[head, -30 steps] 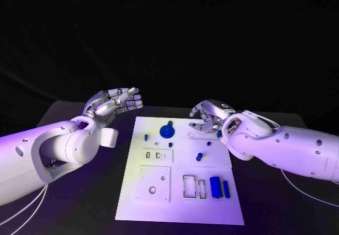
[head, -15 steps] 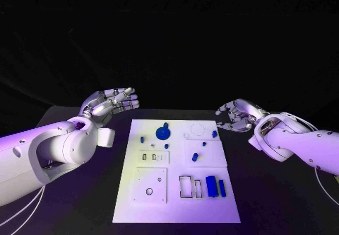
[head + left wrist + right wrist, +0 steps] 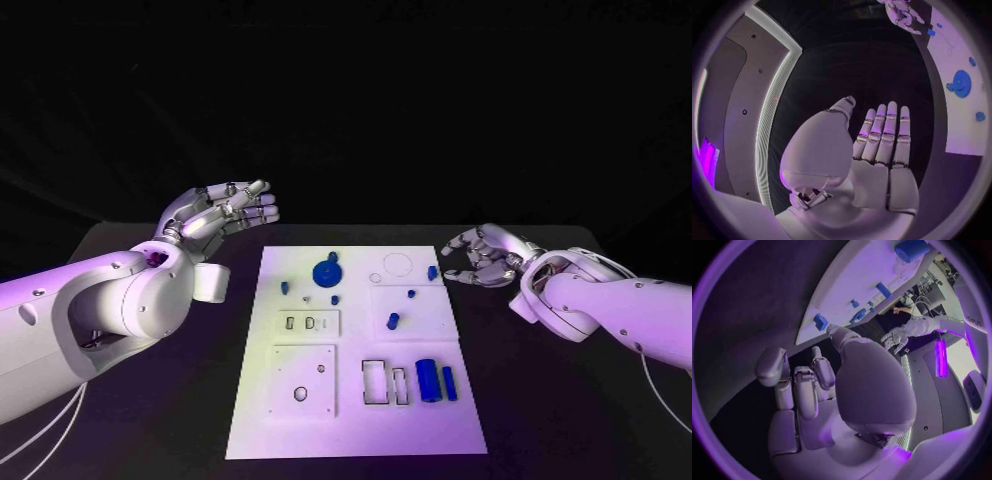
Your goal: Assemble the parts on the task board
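Observation:
The white task board (image 3: 361, 420) lies in the middle of the table. A blue gear (image 3: 329, 270) stands near its far edge, with several small blue pegs such as one (image 3: 392, 321) around it. Two blue blocks (image 3: 428, 380) lie beside two empty slots near the right edge. My left hand (image 3: 224, 210) hovers off the board's far left corner, fingers straight and apart from the thumb, holding nothing. My right hand (image 3: 483, 255) hangs just right of the board's far right corner, fingers loosely curled, nothing seen in them. A small blue part (image 3: 433, 272) lies on the board beside it.
Black table (image 3: 562, 400) surrounds the board on all sides. In the left wrist view the board (image 3: 954, 75) and gear (image 3: 962, 82) lie beyond my flat left hand (image 3: 879, 150). The right wrist view shows the board's edge (image 3: 854, 285).
My right hand has drawn back from over the board's far right part to the table beside it. The left hand has barely moved. The camera has shifted a little.

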Available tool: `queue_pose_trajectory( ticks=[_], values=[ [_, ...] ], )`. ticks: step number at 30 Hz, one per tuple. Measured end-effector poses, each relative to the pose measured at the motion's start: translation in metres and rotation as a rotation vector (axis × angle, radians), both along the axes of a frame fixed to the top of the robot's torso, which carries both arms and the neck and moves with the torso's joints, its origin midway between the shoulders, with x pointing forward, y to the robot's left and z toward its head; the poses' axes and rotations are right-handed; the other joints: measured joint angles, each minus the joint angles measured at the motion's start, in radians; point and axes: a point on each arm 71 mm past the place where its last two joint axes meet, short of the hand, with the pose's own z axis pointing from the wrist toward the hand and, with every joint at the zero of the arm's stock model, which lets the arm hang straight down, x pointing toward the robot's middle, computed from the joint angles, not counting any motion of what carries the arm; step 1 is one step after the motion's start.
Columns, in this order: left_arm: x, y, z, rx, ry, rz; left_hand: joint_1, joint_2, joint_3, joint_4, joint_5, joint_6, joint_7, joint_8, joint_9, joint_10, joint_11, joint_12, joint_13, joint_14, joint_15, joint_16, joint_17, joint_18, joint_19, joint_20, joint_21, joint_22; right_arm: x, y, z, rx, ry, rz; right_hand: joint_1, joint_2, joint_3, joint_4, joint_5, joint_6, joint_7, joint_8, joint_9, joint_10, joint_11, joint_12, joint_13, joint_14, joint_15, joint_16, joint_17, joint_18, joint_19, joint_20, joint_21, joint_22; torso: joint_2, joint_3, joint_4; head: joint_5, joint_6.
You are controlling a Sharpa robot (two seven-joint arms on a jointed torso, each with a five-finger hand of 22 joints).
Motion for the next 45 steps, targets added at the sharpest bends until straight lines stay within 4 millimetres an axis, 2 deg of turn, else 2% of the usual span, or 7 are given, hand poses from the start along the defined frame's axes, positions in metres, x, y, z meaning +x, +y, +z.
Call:
queue_pose_trajectory(
  ticks=[9, 15, 20, 25, 27, 41, 45],
  values=[
    [0.0, 0.0, 0.0, 0.0, 0.0, -0.001, 0.0, 0.0, 0.0, 0.0, 0.0, 0.0, 0.0, 0.0, 0.0, 0.002, 0.002, 0.0, 0.0, 0.0, 0.0, 0.0, 0.001, 0.0, 0.0, 0.0, 0.0, 0.0, 0.001, 0.007, -0.012, 0.009, 0.031, 0.014, 0.005, 0.005, 0.0, 0.0, 0.0, 0.0, 0.0, 0.0, -0.001, 0.0, 0.0, 0.0, 0.006, 0.0, 0.0, -0.004, 0.0, 0.0, -0.004, 0.004, 0.002, 0.007, 0.005, 0.002, 0.003, -0.003, -0.001],
    [0.0, -0.001, 0.0, -0.001, 0.0, -0.002, 0.0, 0.0, 0.0, 0.0, 0.0, 0.0, 0.0, 0.0, 0.0, 0.002, 0.002, 0.0, 0.0, 0.0, 0.0, 0.0, 0.001, 0.0, 0.0, 0.0, 0.0, 0.0, 0.002, 0.009, -0.015, 0.011, 0.039, 0.017, 0.005, 0.005, 0.0, 0.0, 0.0, 0.0, 0.0, 0.0, -0.001, 0.0, 0.0, 0.004, 0.009, 0.0, 0.0, -0.004, 0.0, 0.0, -0.004, 0.004, 0.005, 0.012, 0.005, 0.0019, 0.0026, -0.002, -0.005],
    [0.001, -0.002, 0.0, -0.001, 0.0, -0.004, 0.0, 0.0, 0.0, 0.0, 0.0, 0.0, 0.0, 0.0, 0.0, 0.002, 0.002, 0.0, 0.0, 0.0, 0.0, 0.0, 0.001, 0.0, 0.0, 0.0, 0.0, -0.001, 0.004, 0.012, -0.017, 0.012, 0.044, 0.02, 0.004, 0.006, 0.0, 0.0, 0.003, 0.004, -0.004, 0.005, -0.001, 0.0, 0.0, 0.012, 0.014, 0.0, 0.0, -0.004, 0.0, 0.0, -0.004, 0.004, 0.009, 0.019, 0.004, 0.0013, 0.003, -0.006, -0.001],
    [0.001, -0.002, 0.0, -0.002, 0.0, -0.005, 0.0, 0.0, 0.0, 0.0, 0.0, 0.0, 0.0, 0.0, 0.0, 0.002, 0.002, 0.0, 0.0, 0.0, 0.0, 0.0, 0.001, 0.0, 0.0, 0.0, 0.0, -0.001, 0.004, 0.015, -0.02, 0.013, 0.048, 0.022, 0.004, 0.018, 0.008, 0.002, 0.006, 0.013, -0.005, 0.012, -0.002, 0.007, -0.001, 0.016, 0.019, 0.0, 0.0, 0.0, 0.0, 0.0, 0.004, 0.002, 0.018, 0.027, 0.003, 0.001, 0.0037, -0.005, -0.002],
    [0.001, -0.002, -0.001, -0.001, 0.0, -0.005, 0.0, 0.0, 0.0, 0.0, 0.0, 0.0, 0.0, 0.0, 0.0, 0.002, 0.002, 0.0, 0.0, 0.0, 0.0, 0.0, 0.001, 0.0, 0.0, 0.0, 0.0, -0.001, 0.005, 0.015, -0.02, 0.013, 0.049, 0.023, 0.005, 0.029, 0.018, 0.001, 0.006, 0.02, -0.009, 0.018, -0.002, 0.015, -0.004, 0.024, 0.024, 0.0, 0.0, 0.0, 0.0, 0.0, 0.01, -0.002, 0.025, 0.032, 0.003, 0.0009, 0.0037, -0.004, -0.003],
    [0.002, -0.001, -0.001, -0.001, 0.002, -0.004, 0.0, 0.0, 0.0, 0.0, 0.0, 0.0, 0.0, 0.0, 0.0, 0.002, 0.002, 0.0, 0.0, 0.0, 0.0, 0.0, 0.002, 0.0, 0.0, 0.0, 0.0, -0.001, 0.007, 0.02, -0.022, 0.016, 0.047, 0.026, 0.009, 0.041, 0.051, -0.006, 0.001, 0.042, -0.01, 0.027, -0.005, 0.035, -0.009, 0.041, 0.045, 0.0, 0.0, 0.004, 0.0, 0.0, 0.02, -0.005, 0.041, 0.052, 0.004, 0.0002, 0.0022, 0.003, -0.003],
    [0.002, -0.002, -0.001, -0.001, 0.002, -0.005, 0.0, 0.0, 0.0, 0.0, 0.0, 0.0, 0.0, 0.0, 0.0, 0.002, 0.002, 0.0, 0.0, 0.0, 0.0, 0.0, 0.002, 0.0, 0.0, 0.0, 0.0, -0.001, 0.007, 0.02, -0.022, 0.015, 0.047, 0.024, 0.003, 0.047, 0.058, -0.008, -0.001, 0.052, -0.016, 0.032, -0.005, 0.038, -0.013, 0.047, 0.048, 0.0, 0.0, 0.004, 0.0, 0.0, 0.028, -0.005, 0.046, 0.057, 0.005, 0.0002, 0.0016, 0.003, -0.005]
  ],
)
